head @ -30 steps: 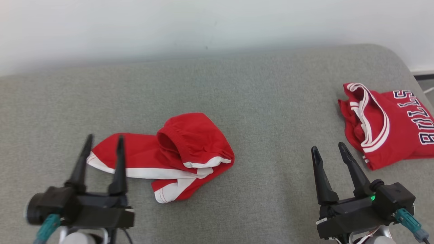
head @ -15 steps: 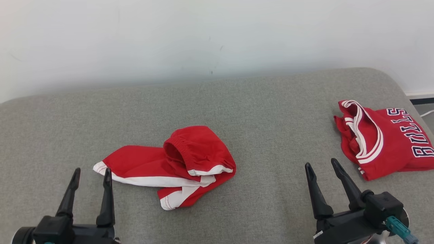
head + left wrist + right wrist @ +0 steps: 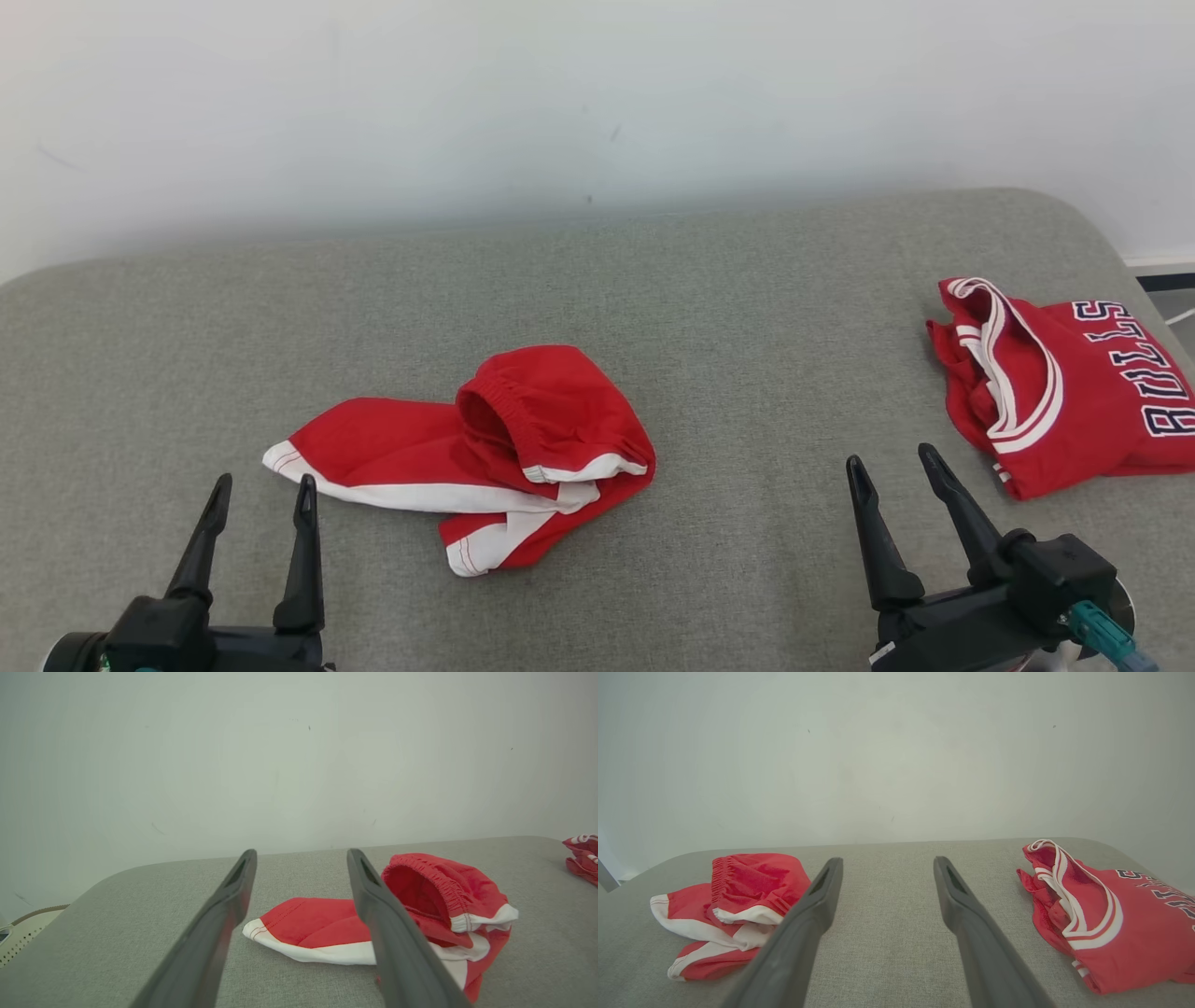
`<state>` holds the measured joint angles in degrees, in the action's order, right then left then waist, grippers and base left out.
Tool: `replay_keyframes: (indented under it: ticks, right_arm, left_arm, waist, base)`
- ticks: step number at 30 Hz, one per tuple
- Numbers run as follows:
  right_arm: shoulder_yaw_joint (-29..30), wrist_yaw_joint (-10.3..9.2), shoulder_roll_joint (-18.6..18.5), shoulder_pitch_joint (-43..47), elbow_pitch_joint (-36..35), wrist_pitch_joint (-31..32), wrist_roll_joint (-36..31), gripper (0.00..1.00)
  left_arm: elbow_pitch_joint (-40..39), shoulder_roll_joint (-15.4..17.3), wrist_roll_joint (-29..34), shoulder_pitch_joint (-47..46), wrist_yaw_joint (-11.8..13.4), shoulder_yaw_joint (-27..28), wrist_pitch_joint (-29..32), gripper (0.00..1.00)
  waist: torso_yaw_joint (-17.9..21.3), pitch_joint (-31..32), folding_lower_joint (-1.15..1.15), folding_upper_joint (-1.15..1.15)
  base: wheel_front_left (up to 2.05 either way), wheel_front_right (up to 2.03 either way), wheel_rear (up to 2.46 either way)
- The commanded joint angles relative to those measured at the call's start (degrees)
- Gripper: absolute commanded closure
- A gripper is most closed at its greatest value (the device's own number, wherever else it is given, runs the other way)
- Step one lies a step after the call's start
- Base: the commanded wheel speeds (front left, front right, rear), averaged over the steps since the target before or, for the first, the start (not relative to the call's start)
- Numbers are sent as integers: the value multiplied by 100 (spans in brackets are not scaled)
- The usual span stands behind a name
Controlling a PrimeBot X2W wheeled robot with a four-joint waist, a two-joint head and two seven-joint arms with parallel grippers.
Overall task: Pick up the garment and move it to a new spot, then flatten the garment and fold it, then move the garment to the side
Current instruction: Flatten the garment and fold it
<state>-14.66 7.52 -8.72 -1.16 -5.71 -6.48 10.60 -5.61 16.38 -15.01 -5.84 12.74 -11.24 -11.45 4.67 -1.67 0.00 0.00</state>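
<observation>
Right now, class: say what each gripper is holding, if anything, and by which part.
Nothing is held. The left gripper and right gripper are both open and empty; the red shorts and the red jersey lie loose on the grey table.

The garment (image 3: 485, 457) is bright red with white hem bands stitched in red. The jersey (image 3: 1092, 411) is the same red, with white stripes and dark navy letters edged in white. The table (image 3: 747, 327) is flecked grey and the wall (image 3: 560, 93) off-white. The left claw (image 3: 264, 480) and right claw (image 3: 891, 456) are black, and the right's connector (image 3: 1097, 627) is teal.
</observation>
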Motion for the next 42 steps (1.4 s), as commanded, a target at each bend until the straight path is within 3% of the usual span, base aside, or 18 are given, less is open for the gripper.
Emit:
replay_keyframes:
  ticks: [1,7,17,26,31,32,33,34,35,42]
  right_arm:
    - [-1,-7,-28,6,-11,21,7,0]
    - [-504,-7,-315,-322,69,264,-51,0]
    - [-2327,-7,-1161,-1472,640,692,267,0]
    - [-3036,-7,-1500,-2392,1467,783,395,0]
    - [-3248,-7,-1514,-2834,2025,803,363,0]
    - [-3257,-7,-1511,-2901,2124,796,347,26]
    - [-3256,-7,-1497,-2964,2198,759,312,44]
    - [-3242,-7,-1459,-2987,2269,727,347,83]
    - [-3232,-7,-1433,-3003,2325,691,394,100]
    - [-2525,-7,-1182,-2798,2344,263,848,100]
  left_arm:
    - [-13,1,25,-8,19,-18,0,0]
    - [-20,-87,-63,-124,14,-48,-34,0]
    - [129,-294,-42,-333,-46,-250,-189,0]
    - [268,-520,-21,-527,-123,-439,-295,0]
    - [404,-622,-27,-633,-188,-469,-343,0]
    - [425,-655,-31,-647,-196,-471,-343,0]
    - [451,-673,-28,-657,-195,-471,-350,0]
    - [470,-683,-14,-672,-199,-464,-357,0]
    - [484,-699,-7,-705,-210,-457,-361,0]
    - [500,-741,75,-781,-273,-378,-373,0]
  waist:
    - [-46,-23,0,0]
    - [-278,-165,0,0]
    - [-969,-573,0,0]
    - [-1476,-921,0,0]
    - [-1612,-1087,0,0]
    - [-1627,-1112,0,0]
    - [-1631,-1122,0,0]
    - [-1627,-1135,0,0]
    - [-1620,-1145,0,0]
    - [-1395,-1103,0,0]
  base:
    - [0,0,0]
    - [0,0,0]
    - [0,0,0]
    - [0,0,0]
    - [0,0,0]
    - [0,0,0]
    - [0,0,0]
    - [0,0,0]
    - [0,0,0]
    - [0,0,0]
